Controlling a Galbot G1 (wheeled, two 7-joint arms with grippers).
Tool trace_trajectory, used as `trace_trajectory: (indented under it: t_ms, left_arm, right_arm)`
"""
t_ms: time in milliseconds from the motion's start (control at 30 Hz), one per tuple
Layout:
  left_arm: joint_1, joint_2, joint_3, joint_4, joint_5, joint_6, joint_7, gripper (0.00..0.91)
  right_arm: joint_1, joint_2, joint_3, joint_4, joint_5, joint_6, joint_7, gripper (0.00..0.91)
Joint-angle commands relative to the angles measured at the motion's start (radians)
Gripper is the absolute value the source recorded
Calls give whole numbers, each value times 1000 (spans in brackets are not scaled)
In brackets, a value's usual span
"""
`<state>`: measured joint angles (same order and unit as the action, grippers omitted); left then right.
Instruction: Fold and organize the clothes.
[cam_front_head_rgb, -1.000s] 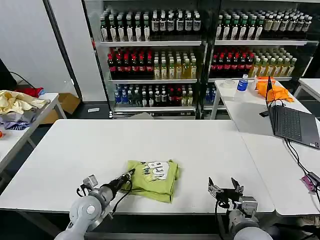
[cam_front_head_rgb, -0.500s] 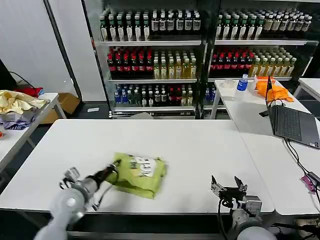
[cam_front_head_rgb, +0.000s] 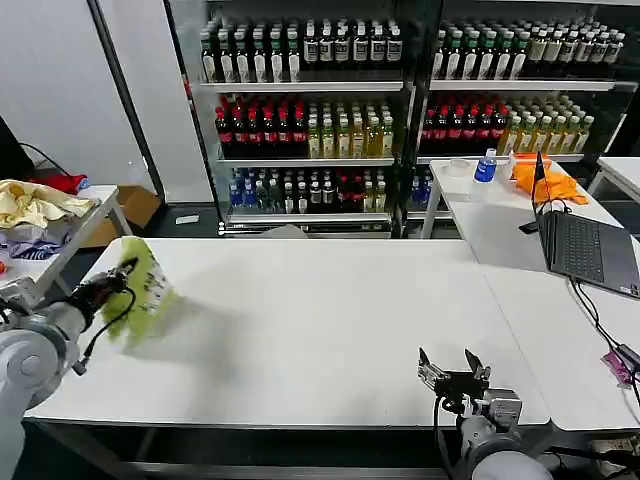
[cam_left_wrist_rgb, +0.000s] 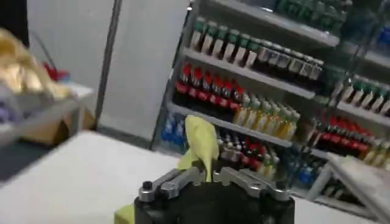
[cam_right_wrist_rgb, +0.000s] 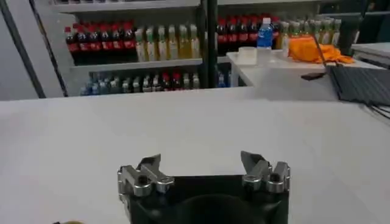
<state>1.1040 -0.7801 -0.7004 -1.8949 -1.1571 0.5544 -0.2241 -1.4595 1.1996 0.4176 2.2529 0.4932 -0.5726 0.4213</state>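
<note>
The right gripper (cam_front_head_rgb: 452, 372) waits at the near edge of the white rectangular worktop (cam_front_head_rgb: 330, 310), its jaws spread wide and holding nothing. A second ago the folded lime yellow-green cotton T-shirt (cam_front_head_rgb: 140, 290) with the white print lay near the middle front of this worktop; now the left gripper (cam_front_head_rgb: 118, 275) has carried it to the left end of the worktop, jaws closed on its edge, and it hangs lifted above the surface. I judge the folding is not done and the shirt is still being handled. Beyond the left end, a side table (cam_front_head_rgb: 60, 255) holds a pale yellow and purple clothes pile (cam_front_head_rgb: 32, 215). Behind the worktop stand glass-door drink fridges (cam_front_head_rgb: 400, 110).
</note>
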Motion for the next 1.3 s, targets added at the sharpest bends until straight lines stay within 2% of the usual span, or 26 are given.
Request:
trace_trajectory:
  t_ms: [33, 133, 300, 467, 700, 1000, 1167, 1233, 1267, 1300]
  left_arm:
    - [113, -20, 281, 13, 622, -144, 60, 20]
    - [117, -84, 406, 48, 807, -181, 24, 20]
    - [126, -166, 502, -51, 888, -162, -8, 20]
    - [80, -202, 528, -140, 734, -80, -22, 20]
    - [-77, -259, 588, -81, 503, -14, -77, 20]
    - [-213, -416, 736, 87, 442, -32, -122, 20]
    - [-261, -470, 796, 166, 441, -44, -120, 30]
    - [-283, -494, 810, 189, 424, -46, -121, 191]
    - [-284, -499, 812, 191, 417, -49, -121, 302]
    - [-295, -510, 815, 195, 401, -64, -120, 605]
  right_arm:
    - [-8, 1, 7, -9, -24, 18, -6, 907]
    - [-13, 3, 16, -10, -27, 21, -6, 907]
    - [-20, -2, 23, -7, -28, 22, -6, 907]
    - [-20, -1, 23, -7, -28, 25, -9, 907]
    - [-35, 6, 17, -6, -37, 34, -15, 907]
    - [-24, -4, 23, 9, -35, 34, -17, 907]
    - [-15, -3, 21, -1, -34, 34, -19, 907]
    - [-7, -1, 18, -7, -34, 34, -19, 907]
    - [-3, 0, 16, -10, -34, 34, -19, 907]
    - [4, 0, 13, -15, -32, 33, -19, 907]
